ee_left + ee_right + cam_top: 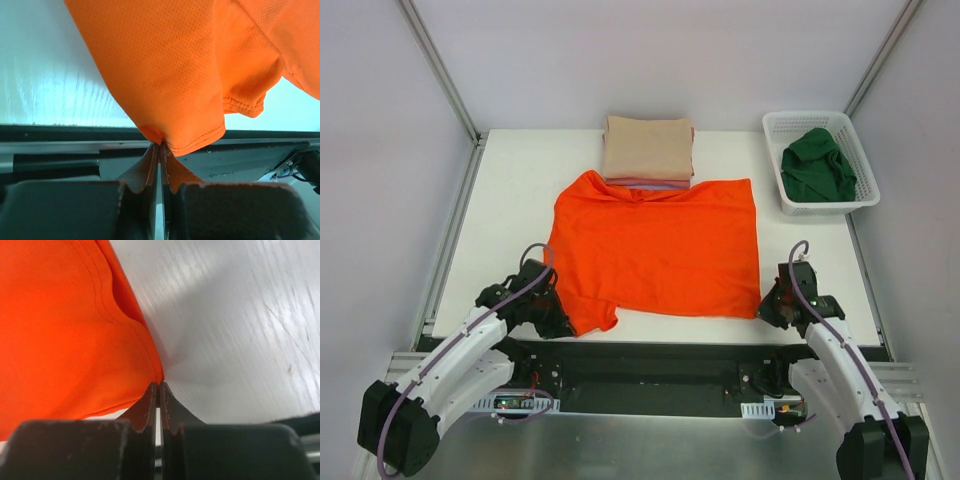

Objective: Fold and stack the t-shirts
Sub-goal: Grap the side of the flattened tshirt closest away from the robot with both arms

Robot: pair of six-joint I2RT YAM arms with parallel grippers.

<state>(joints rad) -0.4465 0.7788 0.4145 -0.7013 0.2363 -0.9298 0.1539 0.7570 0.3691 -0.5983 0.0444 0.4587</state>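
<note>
Your left pincer (160, 146) and right pincer (158, 385) clamp the mesh-knit orange shirt (660, 245); beyond the right, a lattice basket (805, 118) holds a crumpled green shirt (817, 170).

Right wrist view. Your right gripper (159, 386) has its two dark fingers (144, 407) pressed together at lower centre, pinching a corner of the orange t-shirt (60, 330). You see its stitched hem fill the left half and the white table (240, 325) fill the right.
</note>
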